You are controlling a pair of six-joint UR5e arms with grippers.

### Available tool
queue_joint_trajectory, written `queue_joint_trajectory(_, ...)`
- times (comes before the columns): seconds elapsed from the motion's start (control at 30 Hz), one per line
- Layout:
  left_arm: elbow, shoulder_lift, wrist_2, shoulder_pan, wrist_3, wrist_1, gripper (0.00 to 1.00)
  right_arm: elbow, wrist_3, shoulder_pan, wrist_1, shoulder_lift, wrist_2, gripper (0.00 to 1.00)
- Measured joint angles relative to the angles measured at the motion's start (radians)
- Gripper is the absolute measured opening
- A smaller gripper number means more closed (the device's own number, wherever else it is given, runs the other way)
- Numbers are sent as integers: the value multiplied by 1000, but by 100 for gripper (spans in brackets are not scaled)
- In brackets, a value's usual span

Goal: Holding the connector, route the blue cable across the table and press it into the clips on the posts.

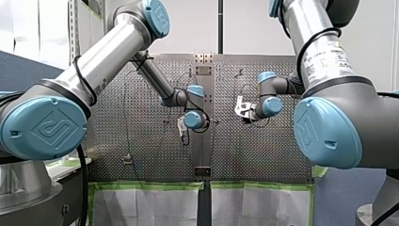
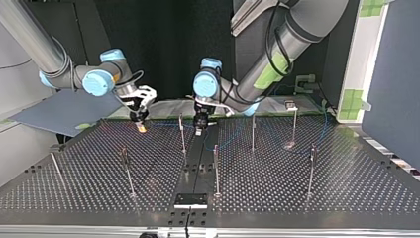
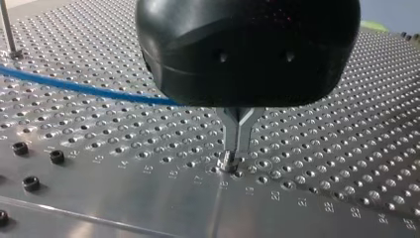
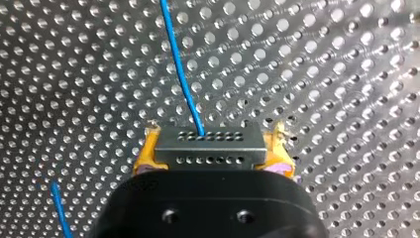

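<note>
First, the front view: my left gripper (image 1: 181, 127) and my right gripper (image 1: 242, 111) hang side by side over the middle of the perforated table (image 1: 141, 141), a little apart; their fingers are too small to read here.

Next, the top view: my right gripper stands low near the far edge, left of centre, and my left gripper is just right of it, tip down at the table. Thin posts (image 2: 182, 135) stand upright across the plate, and the blue cable (image 2: 231, 141) lies on the table among those at the right.

Then the left wrist view: the metal fingers (image 3: 231, 134) are drawn close together, tips at the table surface on a small metal stud (image 3: 227, 161); whether they grip it I cannot tell. The blue cable runs along the table beyond them.

Lastly, the right wrist view: yellow pads (image 4: 147, 148) clamp the grey connector (image 4: 208, 151), and the blue cable leaves its far face across the table.
</note>
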Motion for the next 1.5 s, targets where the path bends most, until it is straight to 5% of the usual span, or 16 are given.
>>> queue_joint_trajectory(0.1, 1, 1, 1, 3, 3, -3, 0, -2, 0, -7, 0, 0, -5, 0)
queue_joint_trajectory(0.17, 2, 1, 1, 3, 9, -12, 52, -2, -1, -10, 0, 1, -9, 0)
queue_joint_trajectory(0.2, 2, 1, 2, 3, 11, -17, 52, -2, -1, -10, 0, 1, -10, 0)
queue_joint_trajectory(0.27, 3, 1, 2, 2, 15, -30, 93, -2, -1, -11, 0, 0, -12, 0)
queue_joint_trajectory(0.33, 4, 1, 1, 0, 20, -45, 100, -2, -2, -12, 0, 0, -13, 0)
queue_joint_trajectory(0.8, 24, 58, -62, -38, 90, -165, 100, -3, 0, -17, 2, 0, -21, 0)
queue_joint_trajectory(1.5, 10, 86, -223, -212, 122, -342, 100, -6, -11, -58, 64, -56, -24, 0)
